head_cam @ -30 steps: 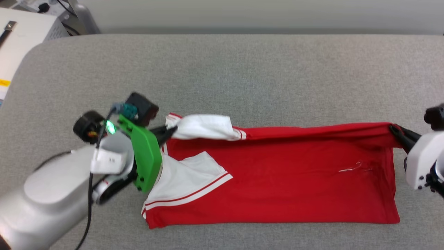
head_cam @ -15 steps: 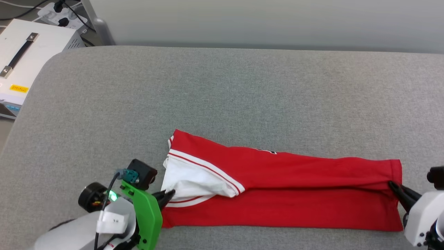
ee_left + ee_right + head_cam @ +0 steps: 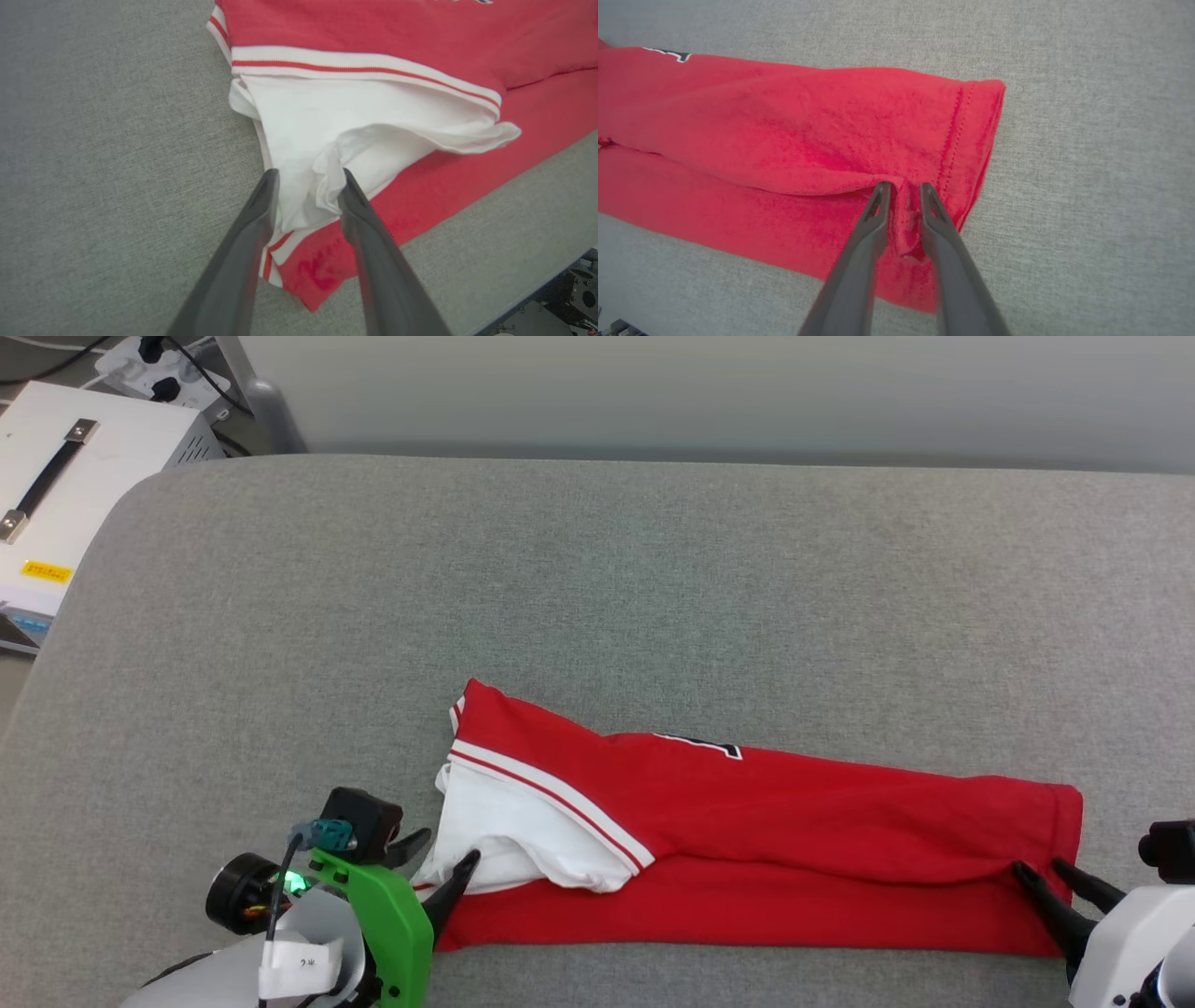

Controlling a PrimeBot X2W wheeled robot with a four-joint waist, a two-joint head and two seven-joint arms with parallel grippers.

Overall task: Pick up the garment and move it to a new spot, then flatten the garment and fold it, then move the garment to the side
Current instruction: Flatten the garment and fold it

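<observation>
The garment (image 3: 794, 821) lies folded into a long band near the front of the grey fabric-covered counter (image 3: 597, 597), with its white sleeve at the left end. The left claw (image 3: 448, 847) stands parted around a bunch of sleeve cloth. The right claw (image 3: 1038, 866) stands parted astride a red pleat at the hem end. Past the counter's far left corner sit a white box (image 3: 65, 495) with a black handle and a power strip (image 3: 149, 364).

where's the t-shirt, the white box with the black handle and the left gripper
t-shirt (image 3: 840, 821), head view, on its red body.
white box (image 3: 112, 457), head view, on its bare top.
left gripper (image 3: 309, 171), left wrist view, midway between the tips of its jaws.
</observation>
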